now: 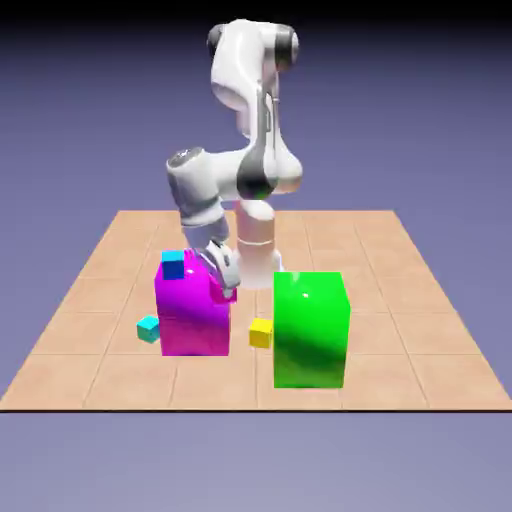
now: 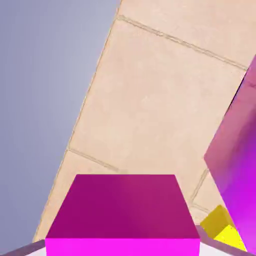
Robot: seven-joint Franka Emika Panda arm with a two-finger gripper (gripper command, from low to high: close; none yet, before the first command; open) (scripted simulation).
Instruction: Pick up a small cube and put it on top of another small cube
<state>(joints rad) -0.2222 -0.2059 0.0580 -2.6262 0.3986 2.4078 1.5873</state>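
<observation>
The small magenta cube (image 2: 122,215) fills the bottom of the hand view, and my gripper (image 2: 122,250) is shut on it. In the exterior view the gripper (image 1: 224,283) hangs at the upper right edge of the large magenta block (image 1: 192,315); the held cube barely stands out against that block there. The tiny yellow cube (image 1: 261,333) rests on the floor between the large magenta block and the green block. It also shows in the hand view as the yellow cube (image 2: 222,227), low on the right and beside the held cube.
A big green block (image 1: 311,328) stands to the exterior view's right of the yellow cube. A small blue cube (image 1: 173,265) sits on top of the large magenta block (image 2: 240,165). A small cyan cube (image 1: 148,328) lies on the floor to that block's left.
</observation>
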